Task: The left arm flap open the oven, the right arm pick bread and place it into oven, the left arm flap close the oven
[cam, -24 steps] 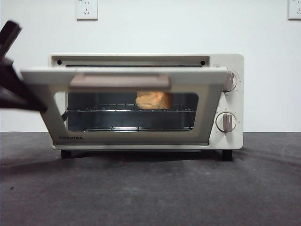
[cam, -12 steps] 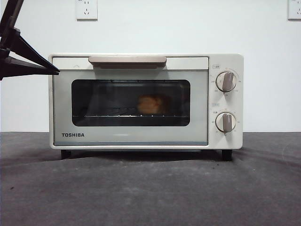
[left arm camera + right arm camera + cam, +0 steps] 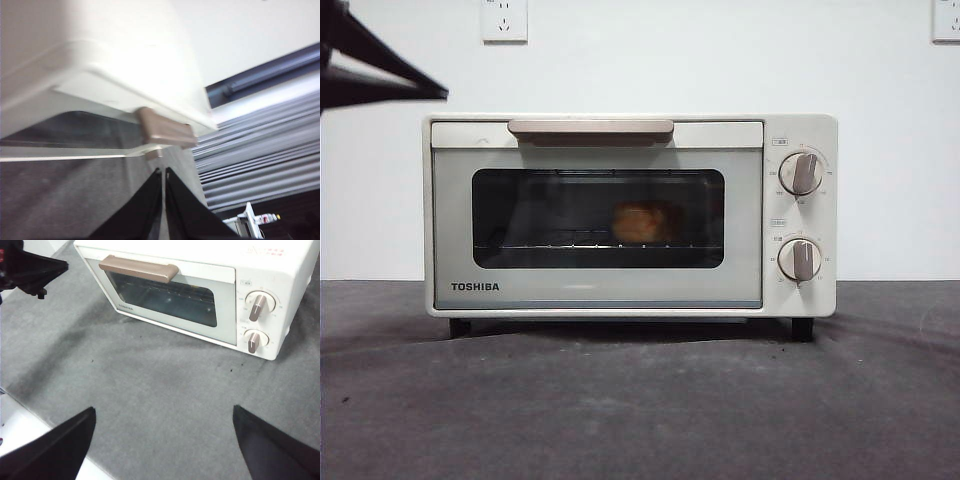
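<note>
Front view: a cream-white toaster oven stands on a dark grey table against a white wall. Its door is shut flush with the body. A beige bar handle runs along the top of the door, and the dark glass window sits below it. Through the glass, the bread, a small golden-orange loaf, rests on the wire rack inside, right of the window's centre. Two round knobs sit one above the other on the oven's right panel. Two wall sockets show at the top edge. A black pointed gripper tip, the left gripper, enters from the upper left corner, above and to the left of the oven's top corner, apart from it.

Left wrist view: the left gripper has its two black jaws pressed nearly together, holding nothing. The picture is blurred. Just beyond the tips is one end of the handle and the edge of the closed door.

Right wrist view: the right gripper hangs well back from the oven, above the grey table. Its jaws are spread wide and hold nothing. The left gripper shows near the oven's left front corner.
</note>
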